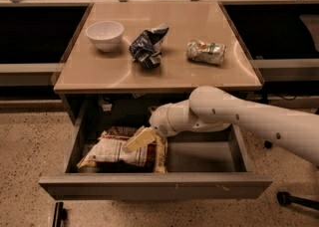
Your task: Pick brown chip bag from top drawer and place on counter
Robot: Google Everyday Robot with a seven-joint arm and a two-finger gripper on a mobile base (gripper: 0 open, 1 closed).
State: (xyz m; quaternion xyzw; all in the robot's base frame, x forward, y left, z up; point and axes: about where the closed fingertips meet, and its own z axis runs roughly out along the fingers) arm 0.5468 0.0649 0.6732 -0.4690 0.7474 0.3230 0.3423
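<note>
The brown chip bag (107,150) lies flat in the left half of the open top drawer (154,185), its white label panel up. My gripper (135,142) reaches into the drawer from the right and hangs right over the bag's right part, its pale finger (142,138) pointing down-left at the bag. The beige counter (119,74) sits above the drawer.
On the counter stand a white bowl (104,34) at the left, a dark-blue and white bag (148,47) in the middle and a crumpled silver-green packet (206,52) at the right. The drawer's right half (202,156) is bare. Speckled floor surrounds the table.
</note>
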